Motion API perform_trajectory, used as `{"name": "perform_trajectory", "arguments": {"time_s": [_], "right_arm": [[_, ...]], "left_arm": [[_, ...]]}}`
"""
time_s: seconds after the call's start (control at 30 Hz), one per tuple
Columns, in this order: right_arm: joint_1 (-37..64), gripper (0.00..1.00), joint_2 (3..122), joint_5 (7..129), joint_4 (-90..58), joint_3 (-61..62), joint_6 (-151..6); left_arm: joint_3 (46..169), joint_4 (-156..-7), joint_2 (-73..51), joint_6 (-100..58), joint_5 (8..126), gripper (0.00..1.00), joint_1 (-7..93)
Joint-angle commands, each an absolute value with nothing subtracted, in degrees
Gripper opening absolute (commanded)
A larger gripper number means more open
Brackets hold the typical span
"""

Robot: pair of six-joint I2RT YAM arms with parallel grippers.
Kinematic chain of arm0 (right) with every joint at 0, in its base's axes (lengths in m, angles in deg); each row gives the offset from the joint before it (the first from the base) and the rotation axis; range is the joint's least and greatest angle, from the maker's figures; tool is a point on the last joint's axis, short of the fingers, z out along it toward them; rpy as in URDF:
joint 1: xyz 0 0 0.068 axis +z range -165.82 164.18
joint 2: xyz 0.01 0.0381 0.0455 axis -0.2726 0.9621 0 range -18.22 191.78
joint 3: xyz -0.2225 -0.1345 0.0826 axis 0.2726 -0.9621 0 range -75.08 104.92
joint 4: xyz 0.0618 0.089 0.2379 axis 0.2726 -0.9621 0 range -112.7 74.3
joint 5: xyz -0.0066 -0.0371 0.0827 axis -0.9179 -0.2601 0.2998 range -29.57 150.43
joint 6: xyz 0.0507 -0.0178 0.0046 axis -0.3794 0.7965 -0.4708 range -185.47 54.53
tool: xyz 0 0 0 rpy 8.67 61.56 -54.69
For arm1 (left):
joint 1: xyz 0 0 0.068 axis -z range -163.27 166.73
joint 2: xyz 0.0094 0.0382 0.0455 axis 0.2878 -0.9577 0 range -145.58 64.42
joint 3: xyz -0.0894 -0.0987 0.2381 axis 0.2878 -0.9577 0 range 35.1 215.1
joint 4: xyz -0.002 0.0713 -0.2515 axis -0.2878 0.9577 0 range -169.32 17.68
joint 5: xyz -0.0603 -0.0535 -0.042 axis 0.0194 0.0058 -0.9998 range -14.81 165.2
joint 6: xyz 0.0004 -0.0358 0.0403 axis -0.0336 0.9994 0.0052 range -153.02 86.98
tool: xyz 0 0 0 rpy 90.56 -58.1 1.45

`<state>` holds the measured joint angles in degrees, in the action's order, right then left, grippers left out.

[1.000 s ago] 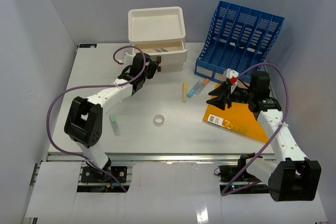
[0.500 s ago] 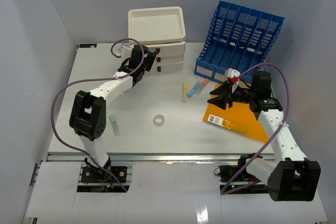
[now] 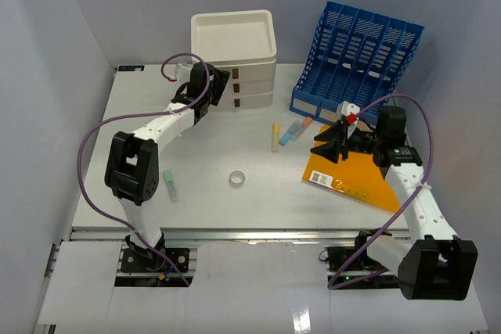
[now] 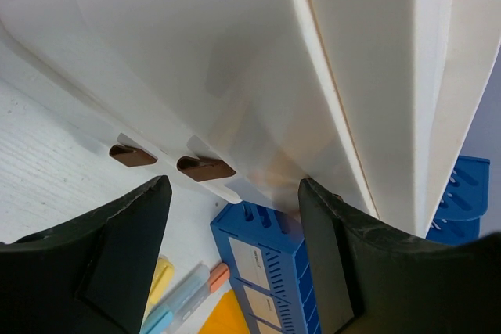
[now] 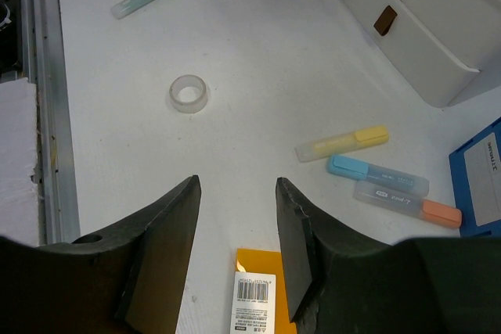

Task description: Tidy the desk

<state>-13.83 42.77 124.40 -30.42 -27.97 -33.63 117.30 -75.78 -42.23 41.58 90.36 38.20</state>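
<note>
Drawer box [image 3: 235, 60] beside blue file rack [image 3: 356, 56]; tape ring [image 3: 238, 179], orange booklet [image 3: 360, 181], yellow highlighter [image 3: 275, 137], green highlighter [image 3: 170, 184].

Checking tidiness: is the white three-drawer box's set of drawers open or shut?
Shut: every front of the white plastic three-drawer box sits flush, none sticking out.
</note>
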Motion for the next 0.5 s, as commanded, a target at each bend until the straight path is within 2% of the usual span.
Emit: {"name": "perform_trajectory", "arguments": {"time_s": [0.0,0.17,0.47], "right_arm": [[-14.4,0.5,42.3,126.1,-28.7,-27.6,-34.2],[-14.8,0.5,42.2,126.4,-28.7,-27.7,-34.3],[-15.1,0.5,42.0,126.8,-28.7,-27.7,-34.4]], "left_arm": [[118.5,-78.7,-40.9,40.6,88.5,0.77,37.2],[117.9,-78.8,-41.0,39.8,87.5,0.83,36.7],[116.1,-82.2,-40.4,39.1,85.7,0.86,35.7]]}}
